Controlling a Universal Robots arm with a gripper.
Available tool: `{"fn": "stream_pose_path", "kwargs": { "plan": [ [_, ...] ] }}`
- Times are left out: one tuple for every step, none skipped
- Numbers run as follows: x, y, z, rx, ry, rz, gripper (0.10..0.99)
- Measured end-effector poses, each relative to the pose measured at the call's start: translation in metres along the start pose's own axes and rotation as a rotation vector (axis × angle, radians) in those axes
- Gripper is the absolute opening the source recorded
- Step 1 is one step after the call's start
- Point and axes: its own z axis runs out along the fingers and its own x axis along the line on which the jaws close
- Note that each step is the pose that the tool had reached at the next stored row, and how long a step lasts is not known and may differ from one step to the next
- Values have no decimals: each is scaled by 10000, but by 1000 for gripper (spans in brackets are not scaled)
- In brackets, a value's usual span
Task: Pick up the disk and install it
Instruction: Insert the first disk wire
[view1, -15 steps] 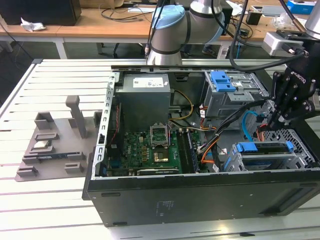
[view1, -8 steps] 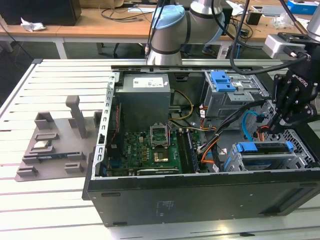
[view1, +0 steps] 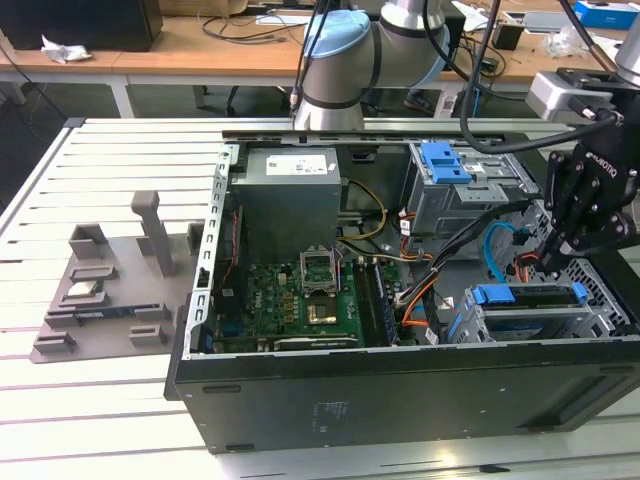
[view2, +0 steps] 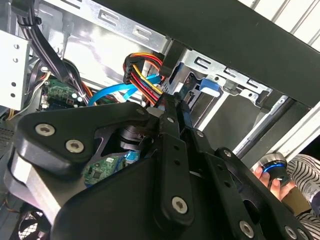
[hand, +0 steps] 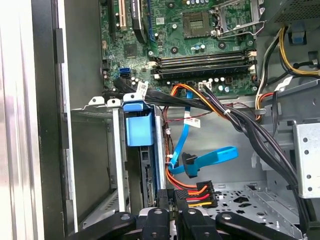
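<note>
While the disk (view1: 530, 297) sits in its bay (view1: 520, 325), we keep the tool nearby.
Its grip is closed, but we cannot tell whether it holds anything; we should press squarely.

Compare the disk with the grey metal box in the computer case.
The disk is smaller and blue-framed; the grey box is larger, with a white sticker. The disk sits in a cage by the gripper; the box lies far from it. Both are inside the open case.

Black gripper (view2: 172, 107) linkage sits near the red-yellow wire bundle (view2: 142, 75); blue latch (view2: 210, 86) lies just beyond the bundle.
</note>
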Motion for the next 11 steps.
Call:
{"fn": "stream_pose_path", "kwargs": {
  "plan": [
    [4, 0, 2, 0, 0, 0, 165],
    [7, 0, 3, 0, -1, 0, 165],
    [12, 0, 5, 0, 0, 0, 165],
    [15, 0, 6, 0, 0, 0, 165],
    [20, 0, 8, 0, 0, 0, 165],
    [24, 0, 10, 1, -1, 0, 165],
    [28, 0, 11, 0, 0, 0, 165],
    [32, 0, 13, 0, 0, 0, 165],
    [39, -1, 16, 0, 0, 0, 165],
    [49, -1, 19, 1, 0, 0, 165],
    [57, -1, 22, 0, 0, 0, 165]
  ]
}}
